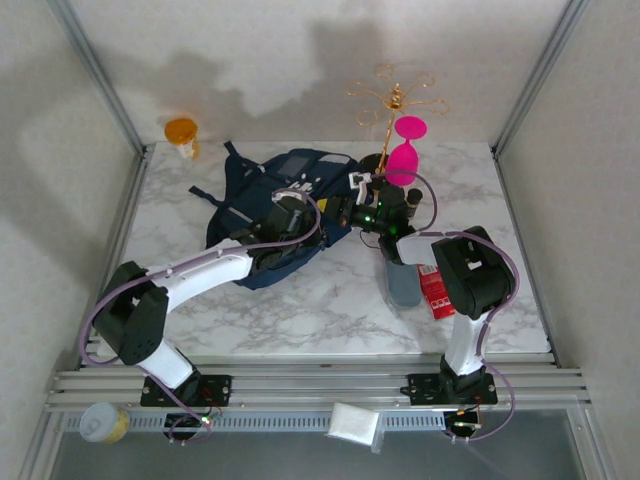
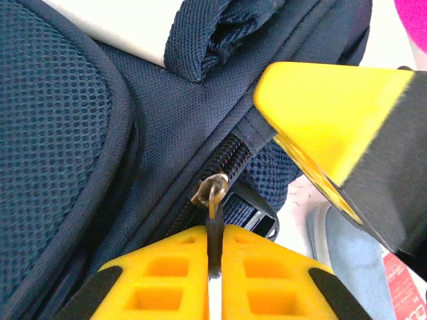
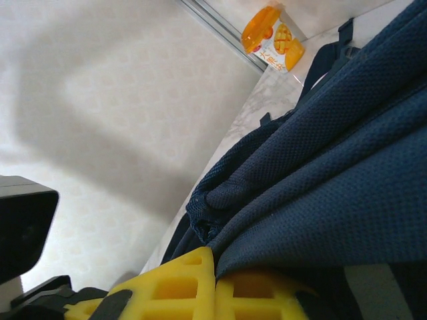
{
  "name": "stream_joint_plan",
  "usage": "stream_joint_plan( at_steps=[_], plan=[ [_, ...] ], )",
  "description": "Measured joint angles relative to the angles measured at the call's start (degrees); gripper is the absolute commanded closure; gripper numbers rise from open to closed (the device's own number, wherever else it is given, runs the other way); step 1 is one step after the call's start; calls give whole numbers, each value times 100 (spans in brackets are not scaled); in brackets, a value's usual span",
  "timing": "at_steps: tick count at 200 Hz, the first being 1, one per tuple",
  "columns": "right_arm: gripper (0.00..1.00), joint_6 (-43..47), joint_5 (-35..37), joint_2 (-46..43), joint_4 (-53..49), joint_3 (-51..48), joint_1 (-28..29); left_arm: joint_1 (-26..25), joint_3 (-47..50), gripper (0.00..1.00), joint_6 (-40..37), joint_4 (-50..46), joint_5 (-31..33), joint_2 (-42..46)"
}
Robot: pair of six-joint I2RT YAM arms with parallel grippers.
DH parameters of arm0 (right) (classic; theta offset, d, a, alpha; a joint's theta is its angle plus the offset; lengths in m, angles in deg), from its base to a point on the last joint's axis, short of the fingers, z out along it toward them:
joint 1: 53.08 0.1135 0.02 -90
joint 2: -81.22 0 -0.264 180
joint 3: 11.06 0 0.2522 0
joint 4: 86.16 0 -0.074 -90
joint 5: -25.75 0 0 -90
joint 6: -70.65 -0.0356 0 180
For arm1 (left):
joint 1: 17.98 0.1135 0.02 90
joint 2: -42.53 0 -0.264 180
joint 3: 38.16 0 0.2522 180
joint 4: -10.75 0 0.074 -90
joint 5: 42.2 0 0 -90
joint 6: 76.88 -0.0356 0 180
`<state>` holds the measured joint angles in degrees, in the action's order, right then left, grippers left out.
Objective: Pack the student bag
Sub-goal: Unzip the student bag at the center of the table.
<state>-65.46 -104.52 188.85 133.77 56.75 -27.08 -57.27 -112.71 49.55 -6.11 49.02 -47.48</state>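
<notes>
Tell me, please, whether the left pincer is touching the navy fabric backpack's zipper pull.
Touching. Left wrist view: the left pincer pinches the dark zipper pull between its pads.

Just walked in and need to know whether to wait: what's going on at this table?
Two robot arms are working on the student bag lying on the marble table. The left claw pinches the zipper pull; the right claw is clamped on the bag's fabric. A red box lies on the table outside the bag.
</notes>
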Motion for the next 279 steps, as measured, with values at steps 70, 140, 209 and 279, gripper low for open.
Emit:
stream_joint_plan(
  at_steps=[70, 140, 209, 279],
  plan=[
    [100, -76, -146, 0, -1467, 758, -101, 37, 518, 100, -221, -629, -22, 570],
    [54, 140, 234, 310, -4253, 2288, -245, 74, 892, 100, -610, -791, -101, 737],
    [39, -59, 1690, -632, -5827, 1794, 404, 81, 935, 100, -649, -769, -295, 732],
    [58, -1427, 2114, -444, -5147, 1574, 1311, 131, 1021, 100, -651, -702, -334, 758]
  ],
)
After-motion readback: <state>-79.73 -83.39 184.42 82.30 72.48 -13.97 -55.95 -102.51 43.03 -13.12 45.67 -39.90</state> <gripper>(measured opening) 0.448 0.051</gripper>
